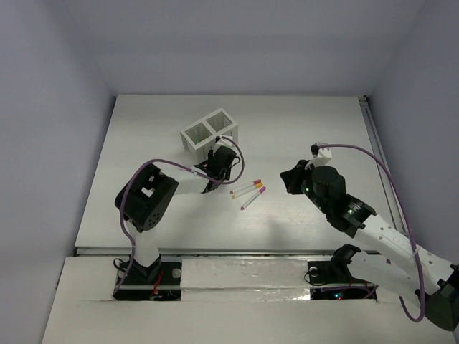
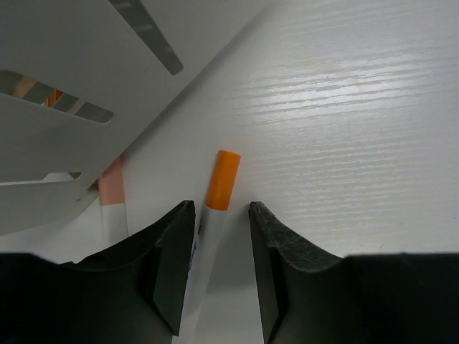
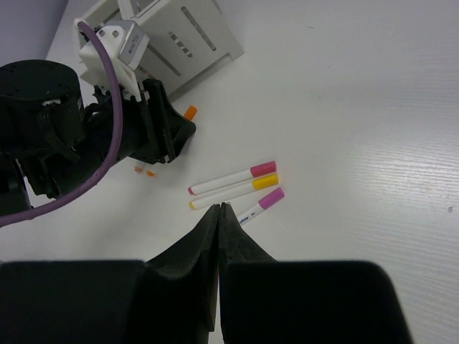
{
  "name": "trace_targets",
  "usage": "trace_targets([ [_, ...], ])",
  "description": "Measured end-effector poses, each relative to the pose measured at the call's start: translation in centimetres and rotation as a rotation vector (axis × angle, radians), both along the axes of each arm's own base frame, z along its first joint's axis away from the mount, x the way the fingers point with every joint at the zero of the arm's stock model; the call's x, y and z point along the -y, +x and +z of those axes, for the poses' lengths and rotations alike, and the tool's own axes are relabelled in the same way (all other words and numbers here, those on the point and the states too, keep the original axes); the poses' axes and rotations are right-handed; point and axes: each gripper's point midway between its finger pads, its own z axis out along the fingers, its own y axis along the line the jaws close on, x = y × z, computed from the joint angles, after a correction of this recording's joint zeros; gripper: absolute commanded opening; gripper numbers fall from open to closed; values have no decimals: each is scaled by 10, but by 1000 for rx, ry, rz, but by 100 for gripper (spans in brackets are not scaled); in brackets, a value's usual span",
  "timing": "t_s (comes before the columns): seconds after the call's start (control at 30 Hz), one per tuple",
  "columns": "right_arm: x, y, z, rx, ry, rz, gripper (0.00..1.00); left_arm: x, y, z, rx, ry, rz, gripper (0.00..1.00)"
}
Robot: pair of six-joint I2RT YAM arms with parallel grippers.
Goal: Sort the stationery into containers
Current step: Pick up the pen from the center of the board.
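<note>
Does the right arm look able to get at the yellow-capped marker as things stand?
Probably yes: the right gripper hangs just short of the yellow-capped marker with nothing between. But its jaws are shut, and the pink-capped marker lies close beside it.

Everything is brightly, evenly lit — glare is seen on the surface (image 2: 323,93) toward two o'clock; shadows are soft.

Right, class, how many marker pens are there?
5. Three lie side by side before the right tool: pink-capped pen, yellow-capped pen, purple-capped pen. An orange-capped pen lies inside the left tool beside the organiser; another pen alongside. Others may be hidden.
</note>
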Motion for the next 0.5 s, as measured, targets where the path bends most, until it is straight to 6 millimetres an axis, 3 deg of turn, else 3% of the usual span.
trace_targets([
  [0.07,0,0,0,1,0,0,5,1,-1,-1,-5,-8,0,28],
  [0.23,0,-2,4,10,9,8,7,5,2,-1,3,-33,6,0],
  [0.5,7,-11,22,52,45,10,12,6,0,1,11,-70,16,0],
])
